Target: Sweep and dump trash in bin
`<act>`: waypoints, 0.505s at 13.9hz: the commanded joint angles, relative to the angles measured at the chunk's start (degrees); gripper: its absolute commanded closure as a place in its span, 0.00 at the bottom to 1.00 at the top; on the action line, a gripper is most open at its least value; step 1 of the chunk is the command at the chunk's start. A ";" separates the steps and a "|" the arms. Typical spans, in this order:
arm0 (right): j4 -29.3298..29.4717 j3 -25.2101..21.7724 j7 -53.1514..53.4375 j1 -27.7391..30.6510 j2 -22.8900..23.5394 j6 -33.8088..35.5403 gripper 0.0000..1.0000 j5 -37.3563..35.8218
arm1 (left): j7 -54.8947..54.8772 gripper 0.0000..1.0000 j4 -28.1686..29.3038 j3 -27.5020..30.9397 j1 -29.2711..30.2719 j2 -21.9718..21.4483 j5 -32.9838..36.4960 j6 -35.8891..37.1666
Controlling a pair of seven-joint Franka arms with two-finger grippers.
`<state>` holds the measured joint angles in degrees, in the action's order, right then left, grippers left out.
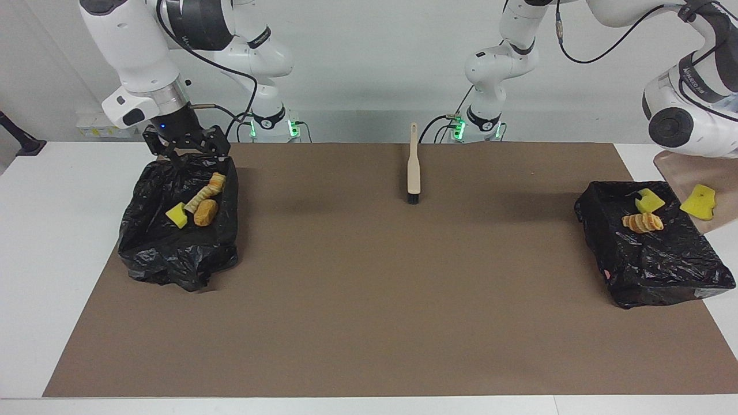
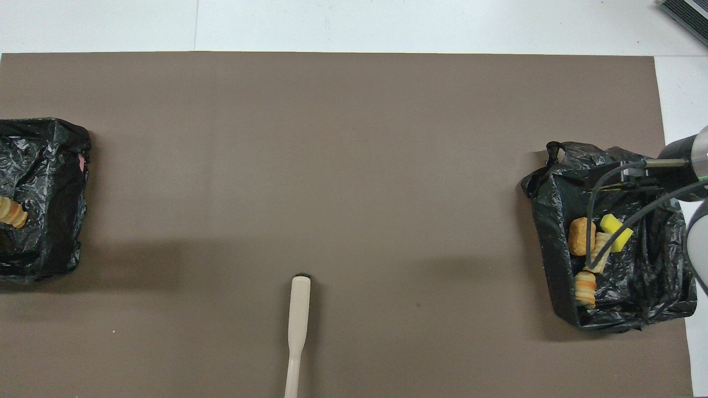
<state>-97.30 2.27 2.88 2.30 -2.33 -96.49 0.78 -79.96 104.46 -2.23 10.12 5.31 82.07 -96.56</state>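
- The left gripper is hidden past the picture's edge, partly closed; whether it pinches the tilted dustpan (image 1: 700, 173) can't be seen.
- One yellow chunk (image 1: 698, 202) lies on the dustpan, over the brush's (image 1: 413, 167) left-arm-end bin (image 1: 651, 253).
- Seven scraps: two in that bin, four in the other bin (image 1: 179, 230).
- The right gripper (image 1: 185, 154), spread wide, hangs over the other bin's rim.

a lab — two robot arms (image 1: 138, 52), bare table (image 1: 34, 242).

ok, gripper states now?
Left gripper: shut on the dustpan, itself past the picture's edge.
Right gripper: open, empty, over the bin at its end.
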 commanded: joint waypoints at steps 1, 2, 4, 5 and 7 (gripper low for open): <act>-1.05 0.28 -0.25 0.60 -1.10 0.52 0.00 0.81 | 1.65 1.00 4.34 0.74 -4.57 -1.98 3.70 3.56; -1.05 0.28 -0.25 0.60 -1.18 0.52 0.00 0.81 | 2.87 1.00 4.79 0.65 -5.98 -1.37 4.32 5.22; -1.05 0.28 -0.25 0.60 -1.10 0.52 0.00 0.81 | 5.50 1.00 6.53 0.56 -6.17 -1.27 4.33 5.42; -1.05 0.28 -0.25 0.60 -1.18 0.52 0.00 0.89 | 7.34 1.00 7.16 0.56 -6.08 -1.36 4.42 5.33; -1.05 0.28 -0.25 0.60 -1.18 0.52 0.00 0.81 | 7.54 1.00 7.16 0.74 -5.90 -1.36 5.90 5.77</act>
<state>-97.34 2.27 2.88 2.30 -2.33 -96.49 0.78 -73.84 110.25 -2.17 4.56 5.11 85.60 -91.59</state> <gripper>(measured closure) 0.000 0.674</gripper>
